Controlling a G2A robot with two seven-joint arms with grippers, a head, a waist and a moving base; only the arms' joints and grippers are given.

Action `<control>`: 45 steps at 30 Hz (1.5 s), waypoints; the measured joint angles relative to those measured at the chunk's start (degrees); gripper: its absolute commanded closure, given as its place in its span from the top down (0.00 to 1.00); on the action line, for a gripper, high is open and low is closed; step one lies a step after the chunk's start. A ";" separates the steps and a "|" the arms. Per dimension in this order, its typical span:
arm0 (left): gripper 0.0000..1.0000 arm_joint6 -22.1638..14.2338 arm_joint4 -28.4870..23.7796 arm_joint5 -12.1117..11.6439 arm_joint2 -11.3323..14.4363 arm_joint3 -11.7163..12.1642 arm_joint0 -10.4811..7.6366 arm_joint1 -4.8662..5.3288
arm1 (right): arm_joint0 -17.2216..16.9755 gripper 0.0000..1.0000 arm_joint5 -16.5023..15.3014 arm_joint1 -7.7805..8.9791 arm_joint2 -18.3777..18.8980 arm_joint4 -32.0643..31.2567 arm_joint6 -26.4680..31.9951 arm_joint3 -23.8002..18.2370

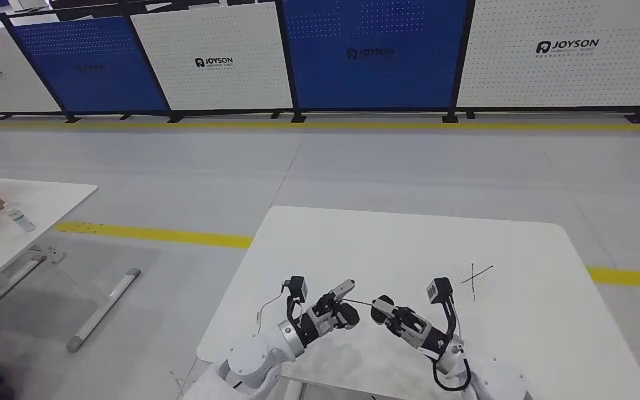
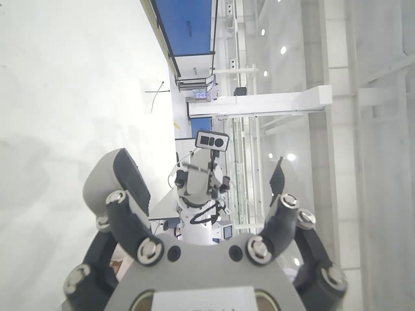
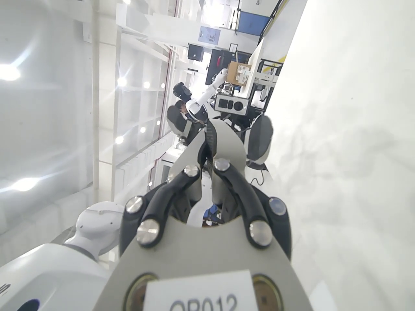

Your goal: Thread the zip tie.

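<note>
Top view shows a white table (image 1: pixel 400 240) with both arms low over its near edge, the two grippers turned tip to tip just apart from one another. That facing pose suits the job: one arm can present the strap while the other meets it head-on, clear of the table surface.

The left gripper (image 1: pixel 345 300) sits on the left side of the near edge. Its own wrist view shows the left gripper (image 2: pixel 204 176) spread wide with nothing between the black pads, and it looks straight along the table at the other arm. It reads as waiting to take the free end.

The right gripper (image 1: pixel 383 306) faces it. In the right wrist view the right gripper (image 3: pixel 209 131) has its two fingers pressed together at the tips, and by the look of the left wrist view it pinches the zip tie (image 2: pixel 194 167) there.

The zip tie (image 1: pixel 360 298) is a thin, dark, nearly straight strip that spans the short gap between the grippers above the near edge, its loose end pointing at the open left fingers. Its head is too small to make out, so whether any loop has been formed cannot be told.

Two spare ties (image 1: pixel 476 279) lie crossed on the table toward the right edge, well apart from both arms.
</note>
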 measured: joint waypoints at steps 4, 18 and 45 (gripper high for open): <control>1.00 -0.10 0.02 -0.08 -0.02 -0.02 0.05 0.01 | 0.02 0.00 0.00 0.00 0.05 0.06 0.05 0.04; 0.93 -1.83 -1.26 -4.00 0.19 0.72 -0.25 0.04 | 0.02 0.00 -0.01 0.00 0.04 0.04 0.04 0.03; 0.26 -2.54 3.72 -8.59 0.41 1.14 0.69 0.71 | 0.02 0.00 -0.01 0.00 0.04 0.04 0.04 0.03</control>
